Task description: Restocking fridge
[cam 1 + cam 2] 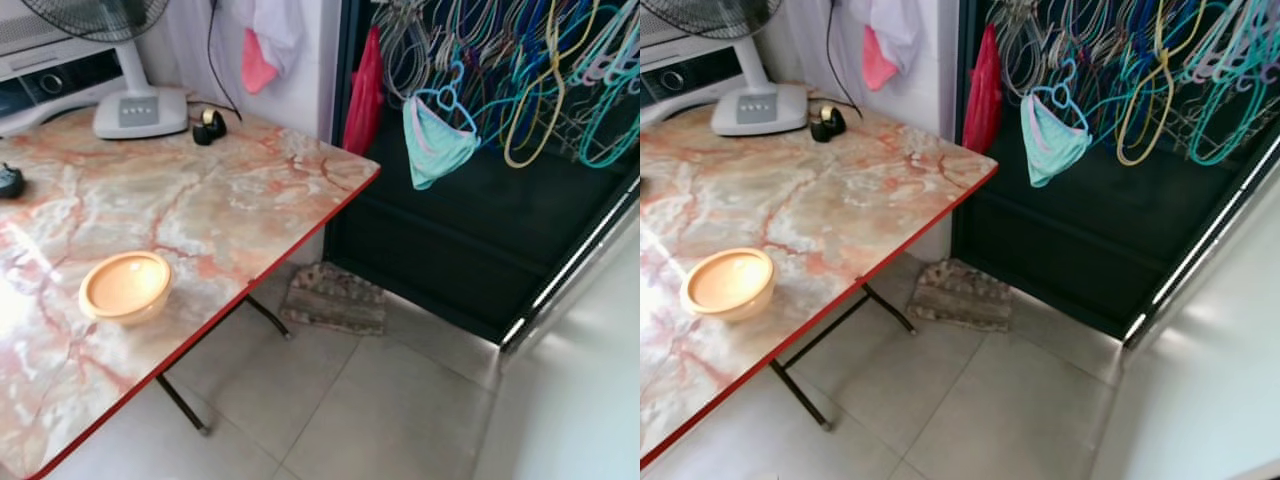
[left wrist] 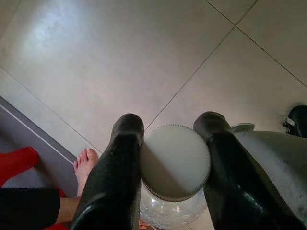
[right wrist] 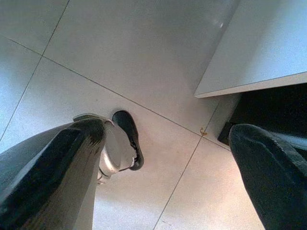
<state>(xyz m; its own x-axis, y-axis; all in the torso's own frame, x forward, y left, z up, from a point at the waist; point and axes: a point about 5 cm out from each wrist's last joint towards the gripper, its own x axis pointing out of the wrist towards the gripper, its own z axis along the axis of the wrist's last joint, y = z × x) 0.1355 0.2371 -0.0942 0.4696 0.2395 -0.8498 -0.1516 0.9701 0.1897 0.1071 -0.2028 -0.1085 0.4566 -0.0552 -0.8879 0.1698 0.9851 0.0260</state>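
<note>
Left gripper (image 2: 175, 163) fingers pinching a white-lidded clear jar (image 2: 175, 165) above the tiled floor (image 2: 120, 62), right gripper (image 3: 163, 167) fingers spread wide, orange bowl (image 1: 125, 286) near the tabletop (image 1: 200, 200) front edge.

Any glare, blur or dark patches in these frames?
Left eye view: window glare washes the marble table near its left edge; the gated doorway is deep shadow. Left wrist view: sharp, soft sheen on the floor tiles. Right wrist view: the near fingers are blurred.

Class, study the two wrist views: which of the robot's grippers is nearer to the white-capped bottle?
Left. The left gripper is shut on the bottle, fingers either side of its cap. The right gripper hangs open over the floor tiles, holding nothing.
</note>
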